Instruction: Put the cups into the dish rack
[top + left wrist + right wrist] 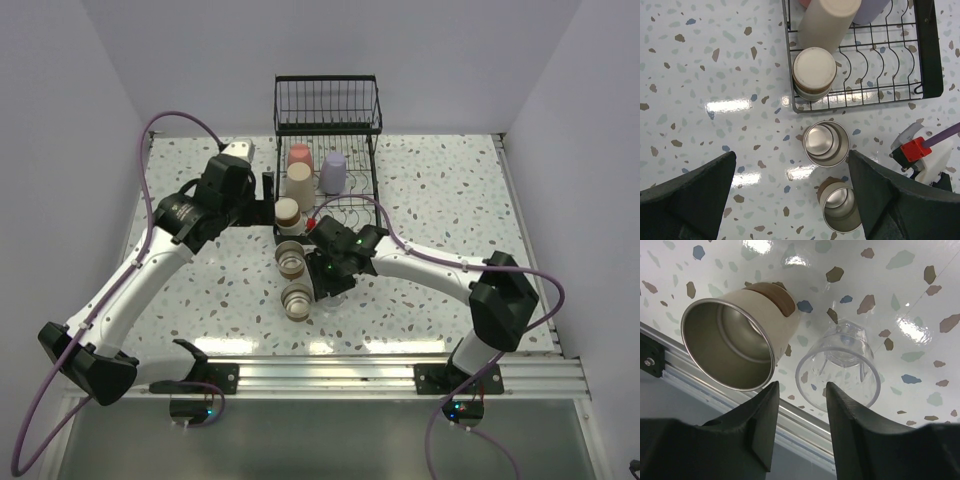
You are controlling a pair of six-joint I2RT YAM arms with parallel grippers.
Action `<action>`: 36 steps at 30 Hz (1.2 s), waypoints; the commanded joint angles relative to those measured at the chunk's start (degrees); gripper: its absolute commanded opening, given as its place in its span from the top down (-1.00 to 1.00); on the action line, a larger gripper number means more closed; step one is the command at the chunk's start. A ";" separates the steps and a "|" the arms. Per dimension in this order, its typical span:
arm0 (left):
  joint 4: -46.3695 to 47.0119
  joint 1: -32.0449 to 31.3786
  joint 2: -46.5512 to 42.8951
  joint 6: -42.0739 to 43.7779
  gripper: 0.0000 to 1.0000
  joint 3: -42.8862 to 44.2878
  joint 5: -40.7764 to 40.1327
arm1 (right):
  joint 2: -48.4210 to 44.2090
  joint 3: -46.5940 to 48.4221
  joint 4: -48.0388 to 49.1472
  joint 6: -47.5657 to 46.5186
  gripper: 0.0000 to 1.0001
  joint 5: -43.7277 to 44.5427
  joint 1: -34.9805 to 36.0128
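Fingers of the right arm [757,430] sit half closed at the rim of the clear plastic tumbler [840,365], grip uncertain, on the speckled surface [900,285] near the black wire dish rack [327,105]; left fingers [690,195] gape wide, empty

Clear cup [842,357]: part of its rim is hidden behind a finger [855,435] of my right gripper [801,390]; top view, I can only faintly spot it. Left wrist view crops coral-pink cup [804,2] and lavender cup [871,10] at top edge.
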 commanded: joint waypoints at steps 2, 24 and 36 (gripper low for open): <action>-0.10 -0.22 0.30 1.36 -0.92 0.81 -0.30 | 1.23 1.46 2.03 -0.58 0.11 -0.21 0.34; 0.86 -0.05 1.10 2.51 -0.93 0.28 -0.47 | 5.11 3.40 -2.44 -1.81 1.00 5.67 1.22; 1.39 -0.13 -0.93 1.10 -0.93 -0.77 0.05 | -5.95 6.56 -11.23 -2.87 1.00 17.89 1.31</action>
